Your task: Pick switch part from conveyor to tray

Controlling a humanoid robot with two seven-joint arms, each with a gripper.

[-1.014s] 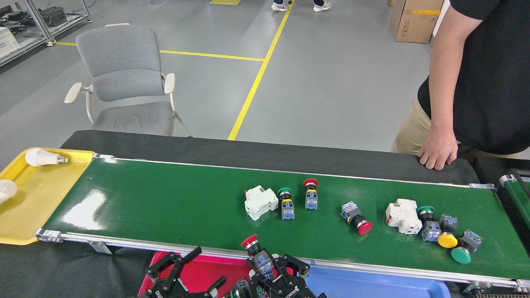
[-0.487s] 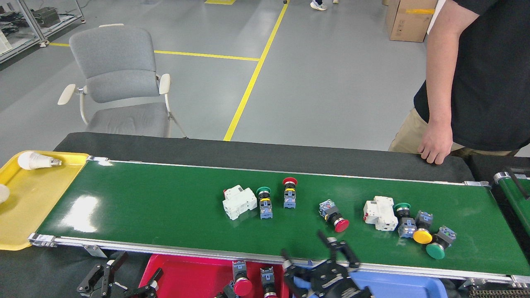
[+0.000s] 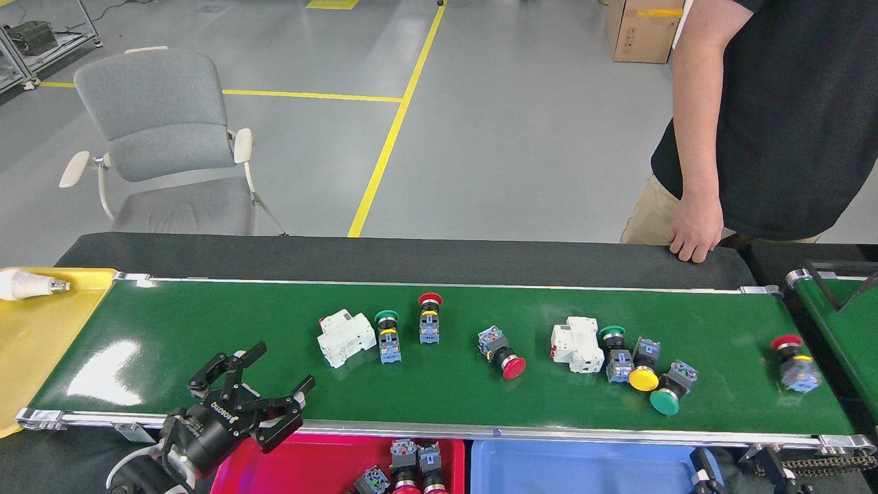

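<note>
The left gripper [image 3: 257, 384] stands over the near edge of the conveyor [image 3: 206, 329], toward its left end, with its fingers spread wide and nothing between them. The right gripper [image 3: 706, 473] shows only as a dark fragment at the bottom edge, and whether it is open or closed cannot be told.

Switch parts lie on the belt to the right of the left gripper and farther across. Nearest is a white breaker block [image 3: 345, 337], with a green-capped push button [image 3: 387, 335] just beside it and a red-capped push button [image 3: 429, 317] beyond that. Further right lies a red mushroom switch [image 3: 503, 351] on its side, then a cluster of mixed parts [image 3: 627, 360], and one lone red-capped switch [image 3: 794, 362] near the far right end. Directly below the gripper, off the belt, the red tray [image 3: 329, 456] already holds several switches; a blue tray [image 3: 569, 466] sits to its right.

Judged step: reach toward the next part, with no grasp yet made. The next move calls for the open left gripper to travel right and away from the near edge, line its fingers across the body of the chosen switch, descend and close. If the belt is running, allowance for part drift is required.
</note>
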